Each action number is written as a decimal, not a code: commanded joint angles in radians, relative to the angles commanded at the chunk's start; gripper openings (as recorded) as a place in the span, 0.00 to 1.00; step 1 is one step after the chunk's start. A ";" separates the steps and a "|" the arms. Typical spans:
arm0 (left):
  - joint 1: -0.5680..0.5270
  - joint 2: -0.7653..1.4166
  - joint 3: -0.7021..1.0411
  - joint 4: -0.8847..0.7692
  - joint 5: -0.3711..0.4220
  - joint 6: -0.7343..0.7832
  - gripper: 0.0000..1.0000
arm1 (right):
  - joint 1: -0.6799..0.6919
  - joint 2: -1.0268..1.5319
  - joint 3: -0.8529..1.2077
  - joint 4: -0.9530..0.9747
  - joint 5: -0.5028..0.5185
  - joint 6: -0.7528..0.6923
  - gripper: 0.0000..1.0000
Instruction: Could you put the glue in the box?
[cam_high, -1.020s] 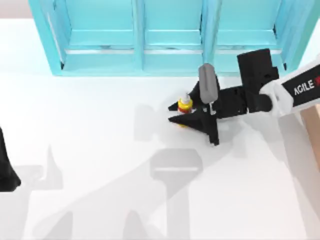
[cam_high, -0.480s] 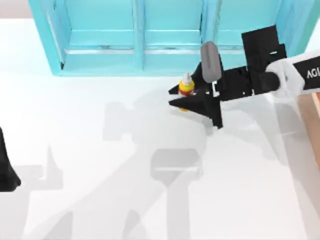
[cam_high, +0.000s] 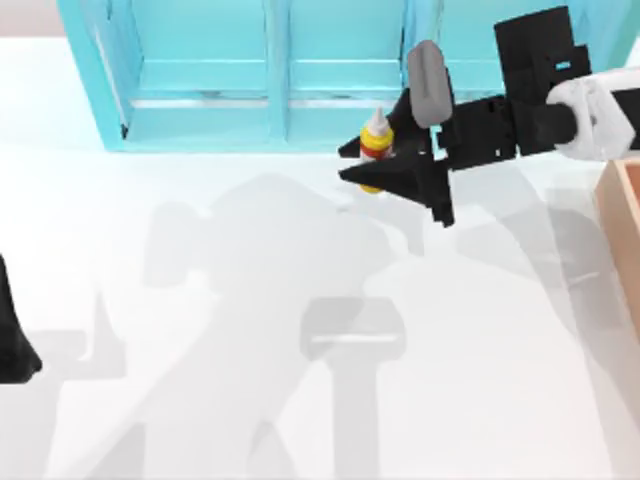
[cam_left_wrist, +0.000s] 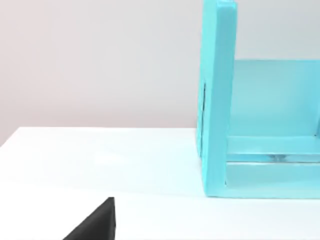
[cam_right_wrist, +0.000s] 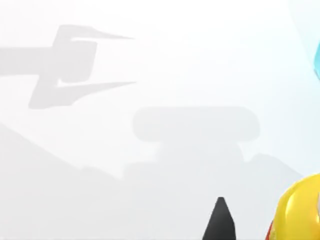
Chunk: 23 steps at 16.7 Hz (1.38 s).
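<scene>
The white worktop (cam_high: 200, 300) spreads beneath the right hand and carries grey shadows of the arms. Behind the right hand, along the far side, stands the big teal shelf unit (cam_high: 300, 70), its open compartments facing forward; the left wrist view shows one of its end walls (cam_left_wrist: 217, 100) standing on the worktop. Off to the right hand's own arm side, at the top view's right edge, a tan wall of the box (cam_high: 622, 230) shows, well apart from the fingertips. The right arm (cam_high: 590, 120) reaches in from the right, and the right hand (cam_high: 368, 163) is clenched on the glue (cam_high: 375, 140), which sits upright between its two black fingers with the white nozzle up. In the right wrist view the glue (cam_right_wrist: 300, 210) is close by one black fingertip (cam_right_wrist: 219, 220). The left hand (cam_high: 12, 335) is parked far off at the left edge; whether it is released or clenched I cannot tell.
</scene>
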<state>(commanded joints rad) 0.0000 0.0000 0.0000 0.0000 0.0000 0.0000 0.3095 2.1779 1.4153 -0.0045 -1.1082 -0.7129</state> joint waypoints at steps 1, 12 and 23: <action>0.000 0.000 0.000 0.000 0.000 0.000 1.00 | 0.000 0.004 -0.002 0.003 0.000 0.001 0.00; 0.000 0.000 0.000 0.000 0.000 0.000 1.00 | -0.493 -0.184 -0.085 -0.503 -0.001 -0.497 0.00; 0.000 0.000 0.000 0.000 0.000 0.000 1.00 | -1.227 -0.288 -0.304 -1.146 -0.104 -1.269 0.00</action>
<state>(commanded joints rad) 0.0000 0.0000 0.0000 0.0000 0.0000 0.0000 -0.9170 1.8901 1.1109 -1.1509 -1.2122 -1.9817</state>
